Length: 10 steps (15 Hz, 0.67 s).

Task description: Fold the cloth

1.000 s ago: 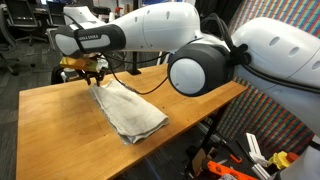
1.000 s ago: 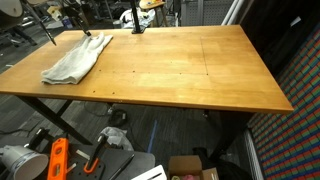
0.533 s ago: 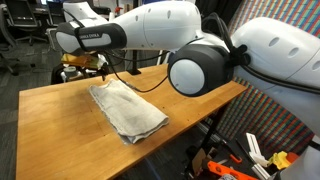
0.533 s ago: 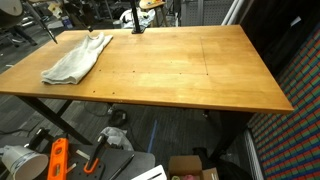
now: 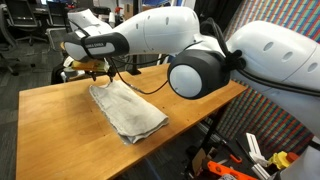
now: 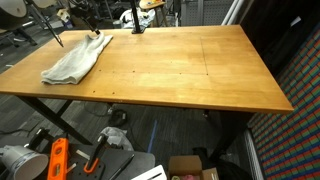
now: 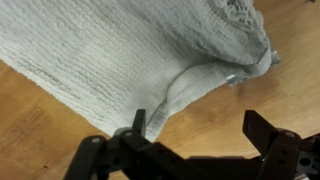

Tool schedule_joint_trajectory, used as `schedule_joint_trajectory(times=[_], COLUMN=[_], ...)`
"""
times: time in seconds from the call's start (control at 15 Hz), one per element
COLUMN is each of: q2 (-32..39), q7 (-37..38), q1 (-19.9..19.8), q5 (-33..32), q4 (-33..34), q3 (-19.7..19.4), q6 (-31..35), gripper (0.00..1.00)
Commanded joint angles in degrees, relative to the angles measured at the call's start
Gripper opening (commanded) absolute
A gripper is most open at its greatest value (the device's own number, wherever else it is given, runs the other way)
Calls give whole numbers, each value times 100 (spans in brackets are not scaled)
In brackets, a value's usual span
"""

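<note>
End effector (image 7: pixel 194 120) shifted sideways, jaws now spread wide, empty; one cloth (image 5: pixel 128 110) lying on one table (image 5: pixel 55 130)

Wooden table (image 6: pixel 190 70), brown and rectangular, on dark legs. Lying directly on the top, a cloth (image 6: pixel 73 62): off-white, wrinkled, in soft layers. In an exterior view, placed toward 10 o'clock of the board, one end near the far edge. In the wrist view, spread over the wood from 9 to 1 o'clock, with bare top at 4 o'clock.
</note>
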Motion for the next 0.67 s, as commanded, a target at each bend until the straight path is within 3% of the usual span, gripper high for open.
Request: schedule_joint_trajectory(times=[0.0,0.6], q2=[69,326], q7=[-172,-132], q1=[-121,-416], q5=[55,235], q4=[118,30], q3=[41,199], q6=[-89,139], gripper=[100,100])
